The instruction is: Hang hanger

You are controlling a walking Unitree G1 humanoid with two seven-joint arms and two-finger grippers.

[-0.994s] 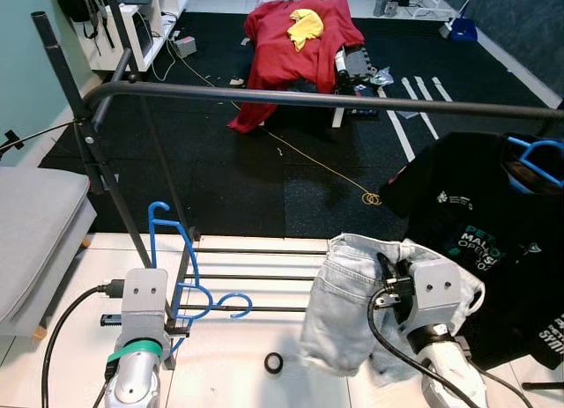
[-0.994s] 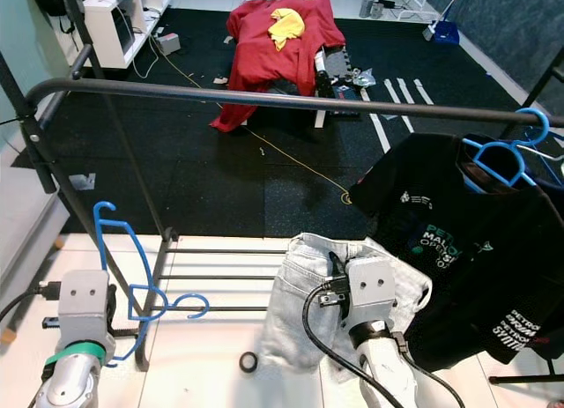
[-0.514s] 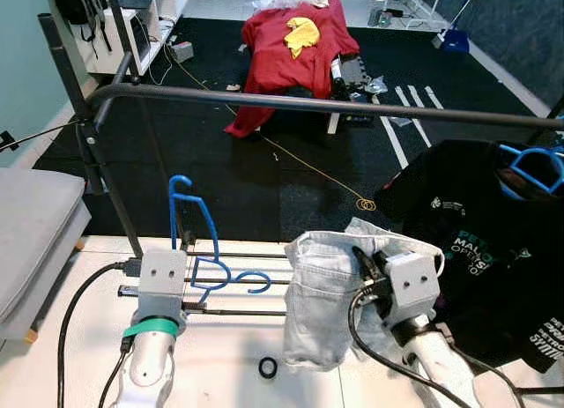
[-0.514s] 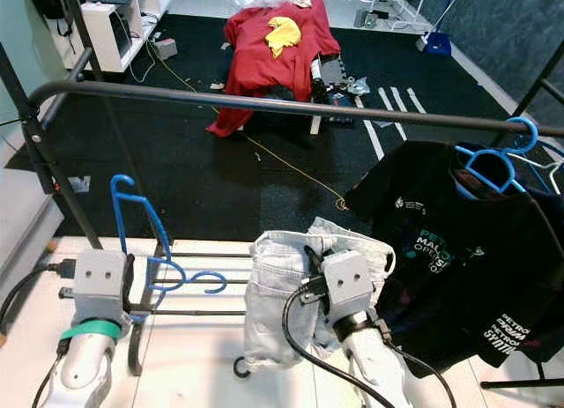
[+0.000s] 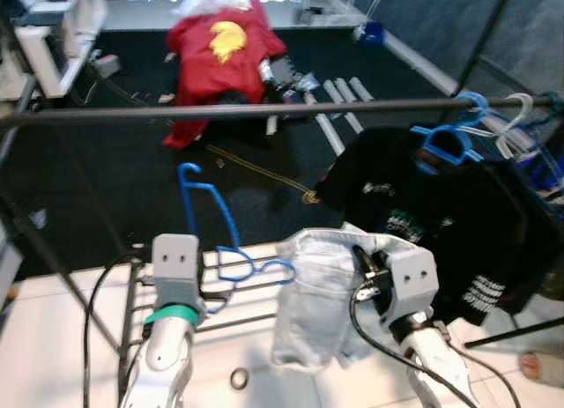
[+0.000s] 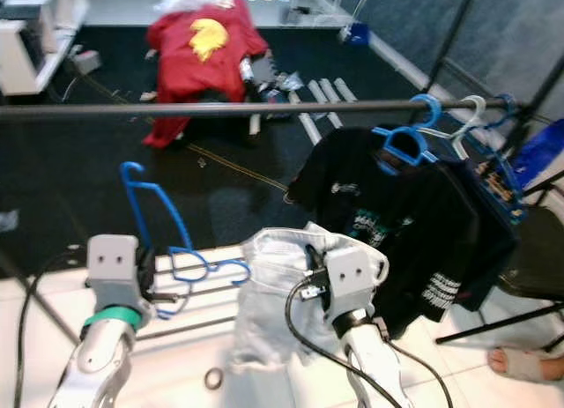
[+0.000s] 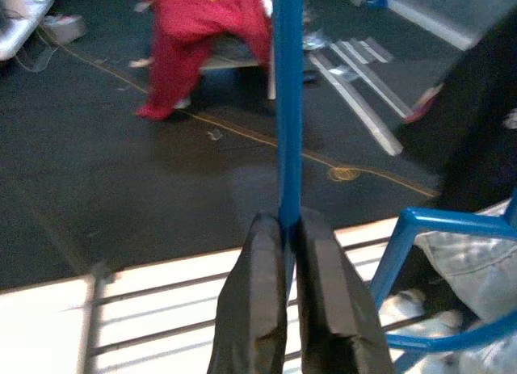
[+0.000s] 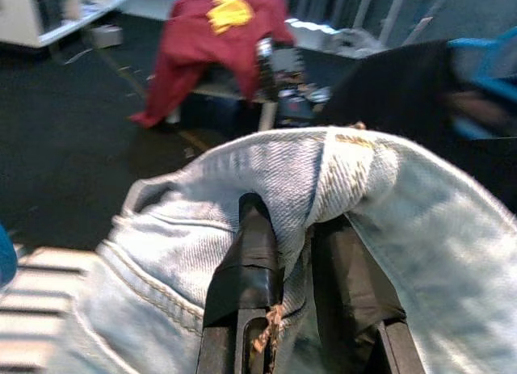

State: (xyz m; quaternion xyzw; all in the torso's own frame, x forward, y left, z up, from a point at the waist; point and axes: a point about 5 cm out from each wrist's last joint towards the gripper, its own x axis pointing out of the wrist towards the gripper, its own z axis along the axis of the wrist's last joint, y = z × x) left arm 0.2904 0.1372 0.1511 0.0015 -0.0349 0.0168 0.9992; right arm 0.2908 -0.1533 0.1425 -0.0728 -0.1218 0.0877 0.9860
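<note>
between left claw [image 7: 288,229] fingers, blue hanger [image 7: 287,99]

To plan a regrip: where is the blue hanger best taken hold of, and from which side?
Grip the blue hanger on its straight bottom bar across from the hook, where the left tool is shut on it. Come from below, leaving the hook clear for the rail.

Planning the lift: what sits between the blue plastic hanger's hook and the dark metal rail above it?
Nothing: the left eye view shows only bare air, with dark floor behind, between the blue plastic hanger hook and the dark metal rail.
</note>
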